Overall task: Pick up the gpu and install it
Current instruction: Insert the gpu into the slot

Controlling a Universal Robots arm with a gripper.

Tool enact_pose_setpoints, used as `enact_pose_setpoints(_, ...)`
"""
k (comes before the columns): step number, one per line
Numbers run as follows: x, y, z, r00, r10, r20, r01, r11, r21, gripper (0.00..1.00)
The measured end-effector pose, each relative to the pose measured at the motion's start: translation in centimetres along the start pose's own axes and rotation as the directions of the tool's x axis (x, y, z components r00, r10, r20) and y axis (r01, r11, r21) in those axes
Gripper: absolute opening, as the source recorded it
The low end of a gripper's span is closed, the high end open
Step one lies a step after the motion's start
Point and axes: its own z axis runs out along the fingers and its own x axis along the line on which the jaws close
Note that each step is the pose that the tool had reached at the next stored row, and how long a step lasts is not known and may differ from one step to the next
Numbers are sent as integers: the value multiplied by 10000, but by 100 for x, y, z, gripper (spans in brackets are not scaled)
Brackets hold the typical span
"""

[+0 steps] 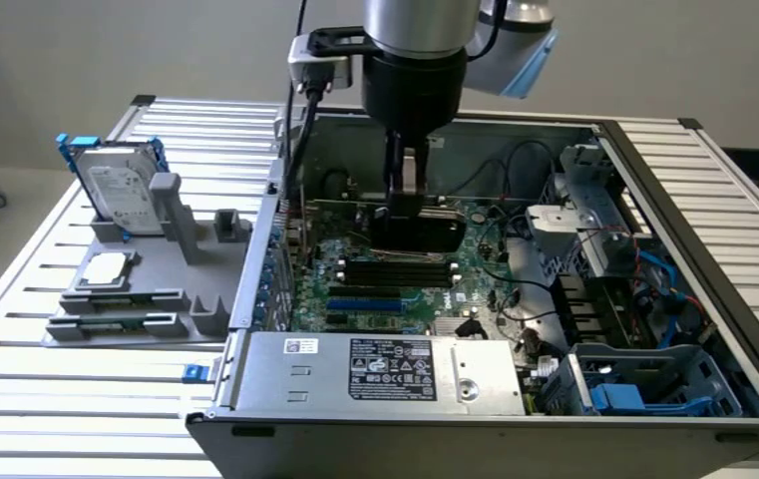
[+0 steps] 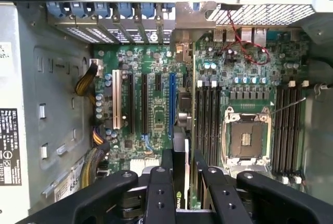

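Black cooler, green board edge: the gpu (image 1: 426,237) hangs upright (thin, short card) just above the motherboard (image 1: 366,291) inside the open computer case (image 1: 689,249), the hand (image 1: 403,206) clamped on its top edge.

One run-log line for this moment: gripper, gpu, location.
gripper: shut on gpu | gpu: held over motherboard, inside open computer case | install: not yet done
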Motion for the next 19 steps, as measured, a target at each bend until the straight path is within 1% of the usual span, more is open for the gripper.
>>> enact_pose_setpoints(1, -1, 33, 4, 10000, -1, -8, 1, 10000, 92, 26)
enact_pose_setpoints(2, -1, 78, 13, 10000, -2, -10, 2, 9999, 142, 26)
enact_pose_setpoints(3, -1, 116, 24, 10000, -2, -9, 2, 9999, 163, 26)
enact_pose_setpoints(5, 1, 159, 46, 10000, -2, -14, 2, 9998, 181, 26)
enact_pose_setpoints(9, 15, 181, 78, 10000, -3, -35, 4, 9997, 245, 26)
enact_pose_setpoints(14, 47, 198, 125, 10000, -4, -67, 6, 9997, 264, 26)
enact_pose_setpoints(19, 66, 200, 190, 10000, -5, -71, 8, 9995, 300, 26)
